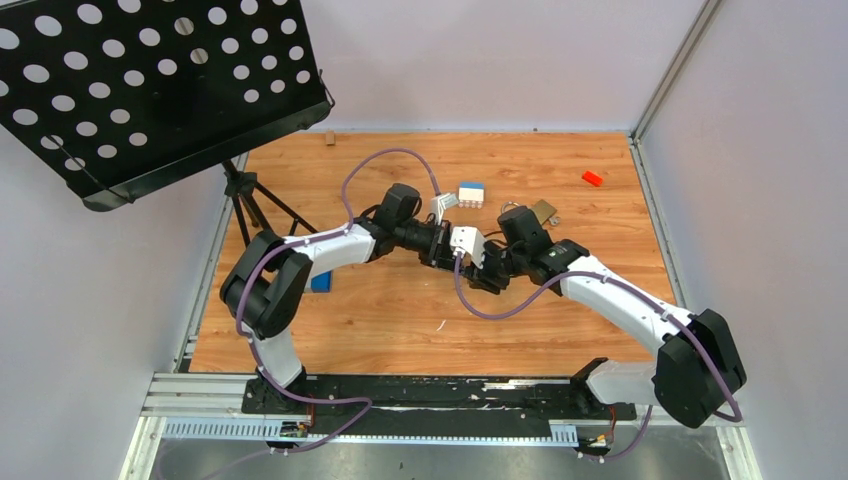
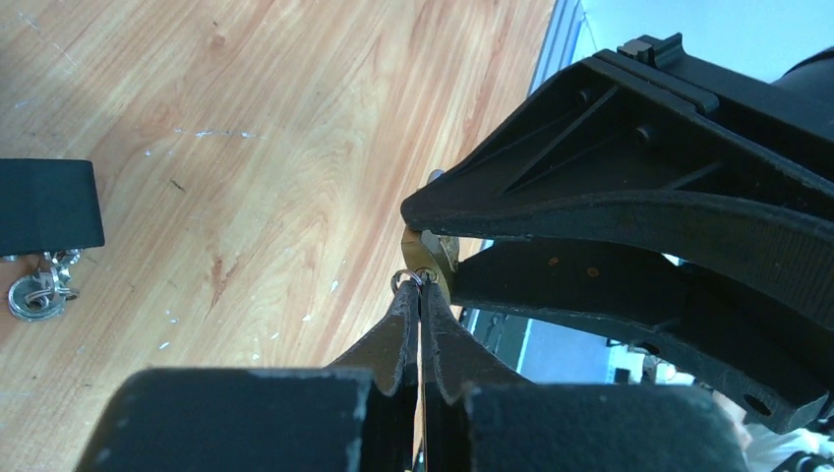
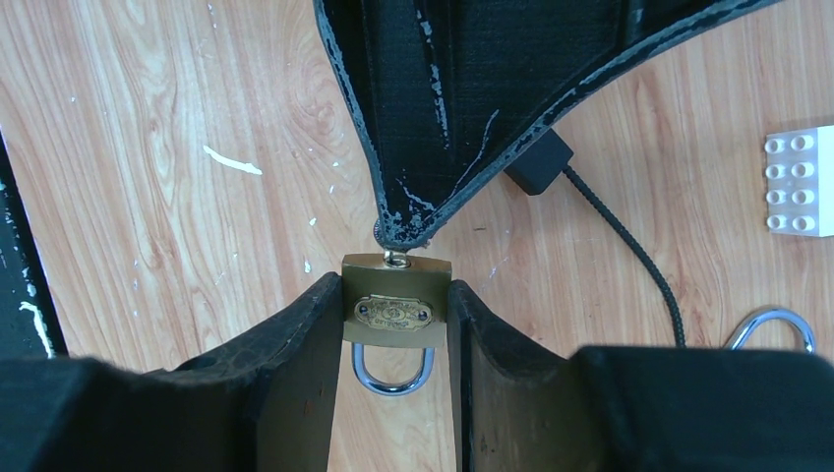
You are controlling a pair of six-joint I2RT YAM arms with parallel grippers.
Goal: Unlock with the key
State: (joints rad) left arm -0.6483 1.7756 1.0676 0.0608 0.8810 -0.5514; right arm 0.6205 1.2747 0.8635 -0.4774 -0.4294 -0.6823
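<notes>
1. Above the middle of the wooden table [image 1: 400, 330], the two arms meet tip to tip.
2. The right gripper [image 3: 395, 287] is clamped on the small brass padlock [image 3: 395, 313], with one finger on each side of its body. The silver shackle points back toward the wrist, and both its legs sit in the body. The keyhole end faces away, toward the other arm.
3. The left gripper [image 2: 420, 295] has its fingers pressed flat together on the key [image 3: 395, 258]. Only a sliver of grey metal and a small ring show between its tip and the padlock.
4. The key touches the keyhole end and seems to be in the keyhole. How deep it sits cannot be told.
5. The step in hand looks like insertion, or the moment just after it. The lock is not yet open.
6. The next move likely calls for a roll of the left wrist to turn the key. The right grip must hold firm so the lock body does not twist along with it.
7. A black cable [image 3: 610, 211] and a white toy brick [image 3: 802, 182] lie on the table, well apart from the lock.
</notes>
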